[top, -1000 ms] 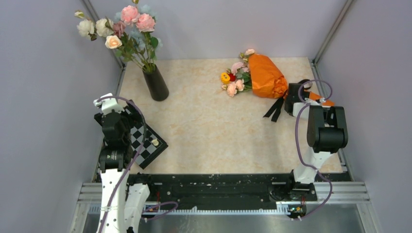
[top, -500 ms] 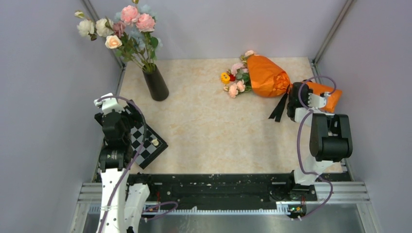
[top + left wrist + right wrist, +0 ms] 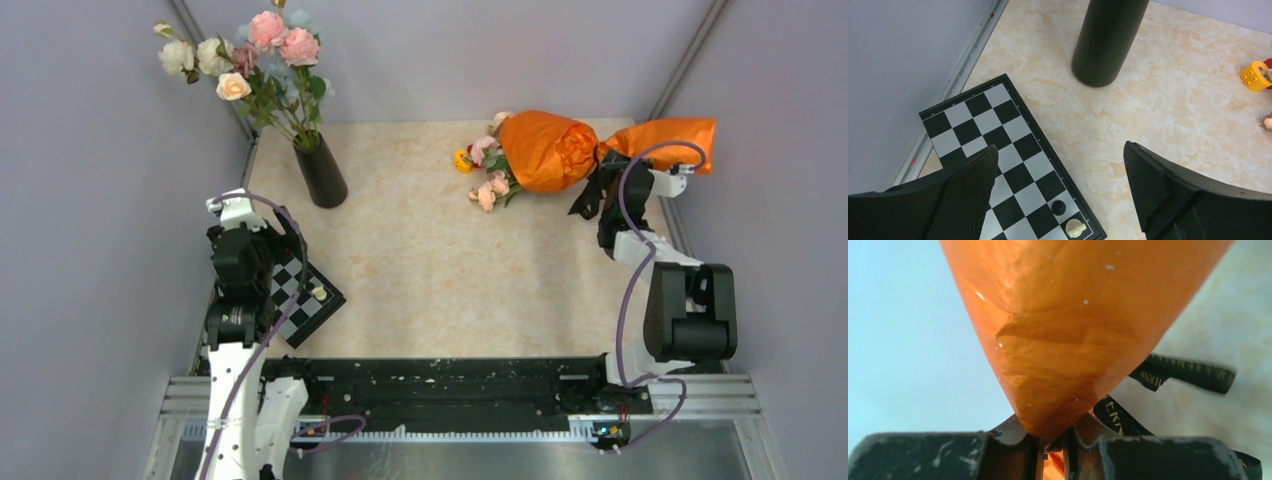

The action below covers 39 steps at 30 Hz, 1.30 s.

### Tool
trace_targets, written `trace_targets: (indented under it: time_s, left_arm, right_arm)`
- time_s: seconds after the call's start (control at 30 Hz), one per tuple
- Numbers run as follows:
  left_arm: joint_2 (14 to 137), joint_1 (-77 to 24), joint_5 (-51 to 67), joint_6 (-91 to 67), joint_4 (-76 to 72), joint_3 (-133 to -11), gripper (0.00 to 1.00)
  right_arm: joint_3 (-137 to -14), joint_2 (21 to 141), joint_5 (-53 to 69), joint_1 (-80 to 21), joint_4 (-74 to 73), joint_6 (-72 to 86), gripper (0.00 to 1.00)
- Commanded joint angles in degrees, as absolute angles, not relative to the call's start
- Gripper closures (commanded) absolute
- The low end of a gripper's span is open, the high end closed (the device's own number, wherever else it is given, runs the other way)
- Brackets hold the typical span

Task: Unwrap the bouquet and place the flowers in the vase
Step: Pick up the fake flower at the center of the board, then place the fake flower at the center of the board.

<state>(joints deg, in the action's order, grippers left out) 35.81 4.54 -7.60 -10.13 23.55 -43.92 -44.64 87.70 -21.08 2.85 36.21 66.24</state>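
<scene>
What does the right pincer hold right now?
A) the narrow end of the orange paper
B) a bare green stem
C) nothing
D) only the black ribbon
A: the right wrist view shows the right pincer pinching the orange paper at its narrow end, the black ribbon off to one side.

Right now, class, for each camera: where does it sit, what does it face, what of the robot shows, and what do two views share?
Top external: above and behind the bases, looking down on the table; left arm and right arm show.
Left wrist: looks down at chessboard and vase; open left jaws show.
Right wrist: close against the bouquet; right jaws pinch its paper.
Shared: top and left wrist show vase, chessboard.
</scene>
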Motion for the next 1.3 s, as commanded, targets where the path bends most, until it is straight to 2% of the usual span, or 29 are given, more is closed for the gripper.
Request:
trace_targets:
  time_s: [0.0, 0.17, 0.37, 0.6, 0.73, 0.77, 0.83, 0.93, 1.03, 1.2, 1.27]
  left_arm:
    - [35.50, 4.28, -4.08, -9.00, 20.71, -43.42, 0.01]
    - [35.23, 3.73, 4.40, -8.53, 19.83, -43.61, 0.01]
    - [35.18, 2.31, 6.44, -8.37, 19.38, -43.27, 0.01]
    - [34.89, 2.13, 4.67, -8.03, 19.40, -43.01, 0.01]
    - [34.72, 2.14, 3.52, -7.91, 19.51, -42.91, 0.01]
    - [34.67, 2.17, 3.32, -7.91, 19.56, -42.92, 0.01]
    - [34.62, 2.12, 2.81, -7.95, 19.66, -42.89, 0.01]
    - [34.61, 2.18, 1.97, -7.99, 19.77, -42.89, 0.01]
    - [34.56, 2.18, 1.54, -8.00, 19.94, -42.91, 0.01]
    - [34.52, 2.14, 0.52, -7.96, 20.04, -42.90, 0.01]
    - [34.76, 2.17, 0.52, -7.84, 20.04, -42.97, 0.01]
  right_arm:
    - [-46.19, 81.58, -17.89, 2.13, 44.48, 58.60, 1.00]
    - [-47.21, 79.07, -14.89, 1.38, 46.64, 53.99, 1.00]
    - [-46.21, 77.22, -14.56, 0.44, 46.86, 51.00, 1.00]
    - [-38.14, 75.92, -19.90, 0.44, 41.01, 61.31, 1.00]
    - [-31.45, 75.59, -18.93, 0.44, 39.70, 67.47, 1.00]
    - [-30.25, 75.47, -18.03, 0.44, 39.23, 68.45, 0.97]
    - [-27.89, 75.06, -16.19, 0.28, 38.11, 69.17, 0.86]
    - [-25.33, 73.39, -14.20, 0.26, 34.43, 68.84, 0.61]
    - [-23.47, 69.94, -12.34, 0.24, 30.60, 67.30, 0.43]
    - [-23.29, 62.09, -8.66, 0.26, 24.61, 55.34, 0.30]
    - [-28.00, 61.33, -8.89, 0.26, 17.24, 47.11, 0.29]
